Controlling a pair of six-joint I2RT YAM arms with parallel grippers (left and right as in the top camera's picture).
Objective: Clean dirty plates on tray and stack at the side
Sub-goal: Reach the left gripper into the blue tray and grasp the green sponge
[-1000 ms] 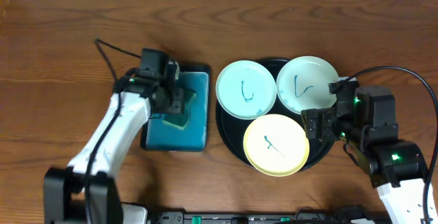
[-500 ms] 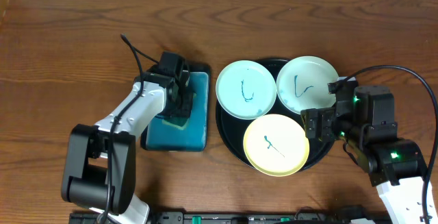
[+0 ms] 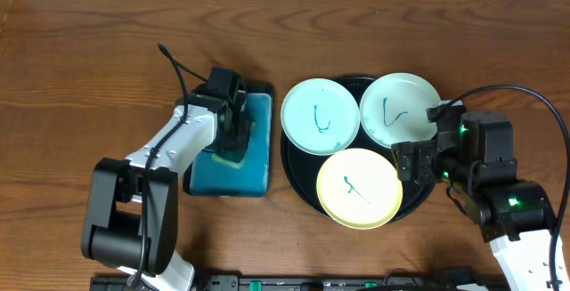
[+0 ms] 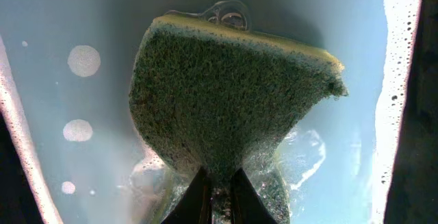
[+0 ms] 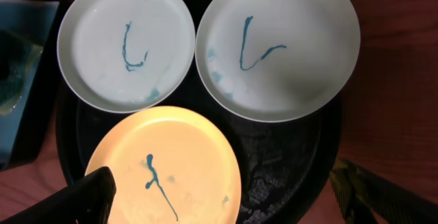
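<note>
Three plates lie on the round black tray: a mint one at the left, a mint one at the right, and a yellow one in front. Each carries a teal scribble. My left gripper is down in the rectangular tray, shut on a green and yellow sponge that it pinches into a fan. My right gripper hangs open over the yellow plate, its fingers apart on both sides, holding nothing.
The smaller rectangular black tray with blue soapy water sits left of the round tray, the left arm reaching into it. Bare wooden table lies behind and to the far left. The right arm's base and cable stand at the right edge.
The left gripper has shifted a little over the rectangular tray and closed its jaws on the sponge. The right arm and the plates have not moved.
</note>
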